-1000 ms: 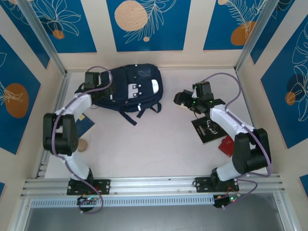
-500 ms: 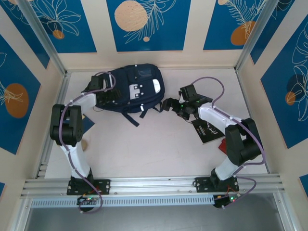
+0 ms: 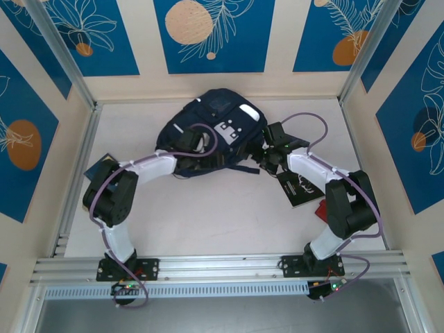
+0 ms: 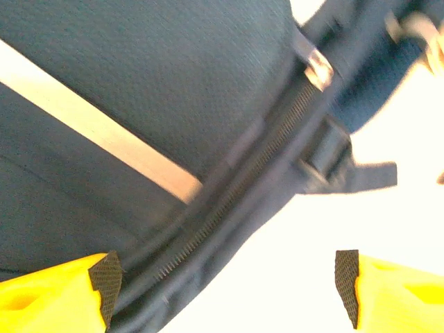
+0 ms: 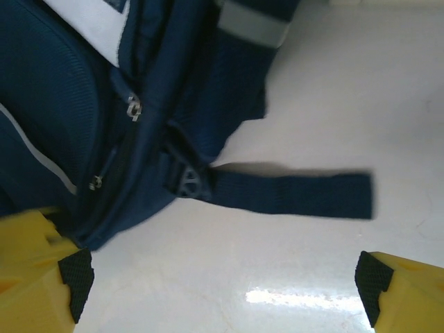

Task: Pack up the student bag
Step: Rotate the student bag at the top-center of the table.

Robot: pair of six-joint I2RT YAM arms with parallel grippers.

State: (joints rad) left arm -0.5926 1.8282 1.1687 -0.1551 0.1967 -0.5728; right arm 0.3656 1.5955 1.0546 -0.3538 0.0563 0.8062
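The soft navy woven-fabric backpack, white-striped, lies slumped at the far centre of the table. The left gripper has its jaws apart astride the zippered edge. The right gripper has its jaws apart over the flat webbing strap.

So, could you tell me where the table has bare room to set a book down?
Widest: the front middle of the table, between the student bag and the near rail. The back-left corner is bare. Crowded: the right side, around the black book and red item.
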